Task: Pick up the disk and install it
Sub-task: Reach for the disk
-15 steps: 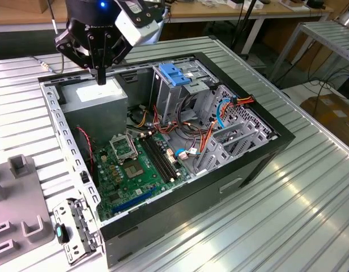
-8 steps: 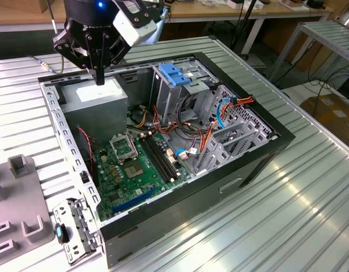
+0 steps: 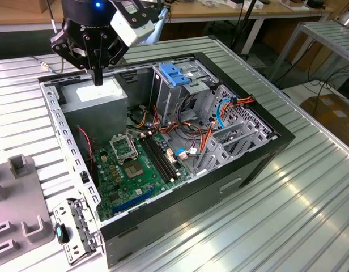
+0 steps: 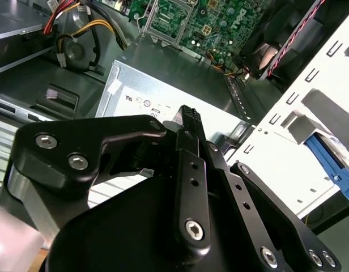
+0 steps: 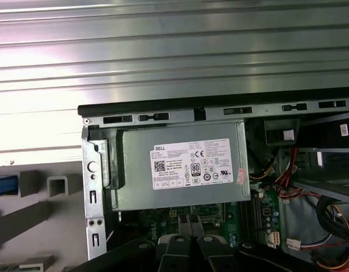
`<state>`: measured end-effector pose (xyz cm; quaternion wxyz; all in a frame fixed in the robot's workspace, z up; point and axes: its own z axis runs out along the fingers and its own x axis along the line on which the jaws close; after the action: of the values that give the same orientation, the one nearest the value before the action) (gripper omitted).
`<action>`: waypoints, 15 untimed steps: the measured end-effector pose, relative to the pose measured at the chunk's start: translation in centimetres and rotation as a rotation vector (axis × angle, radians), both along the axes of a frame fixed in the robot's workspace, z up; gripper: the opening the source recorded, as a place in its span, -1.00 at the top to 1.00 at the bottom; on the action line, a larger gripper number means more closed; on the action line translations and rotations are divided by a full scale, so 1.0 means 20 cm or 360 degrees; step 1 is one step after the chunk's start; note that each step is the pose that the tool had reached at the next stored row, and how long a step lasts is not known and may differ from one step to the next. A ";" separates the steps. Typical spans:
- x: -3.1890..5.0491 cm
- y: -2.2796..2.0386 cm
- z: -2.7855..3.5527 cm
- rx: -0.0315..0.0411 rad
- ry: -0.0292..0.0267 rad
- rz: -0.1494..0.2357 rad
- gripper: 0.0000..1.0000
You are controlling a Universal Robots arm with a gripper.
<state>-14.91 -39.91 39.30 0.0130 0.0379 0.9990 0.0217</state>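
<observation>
My claw is shut and holds nothing. It hangs over the grey power box in the computer case. The disk sits outside the case, at the grey holder.

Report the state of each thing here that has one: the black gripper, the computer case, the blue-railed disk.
Black two-finger gripper: shut, empty, poised over the grey metal power supply box.
Black desktop computer case: lying on its side, open, side panel off.
Blue-railed disk: partly in view beyond the case's pale wall, not held, not installed.
Pale-blue plastic latch plate: sitting atop the drive cage.
</observation>
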 end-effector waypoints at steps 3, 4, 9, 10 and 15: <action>-0.008 0.000 0.000 0.0000 0.00001 0.0000 0.79; -0.011 0.000 0.000 0.0000 0.00000 0.0000 0.79; -0.024 0.000 0.000 0.0000 0.00001 0.0000 0.79; -0.027 0.000 -0.001 0.0000 0.00000 0.0000 0.79; -0.040 0.000 -0.001 0.0000 0.00001 0.0000 0.79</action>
<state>-15.70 -39.91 39.29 0.0130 0.0379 0.9990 0.0217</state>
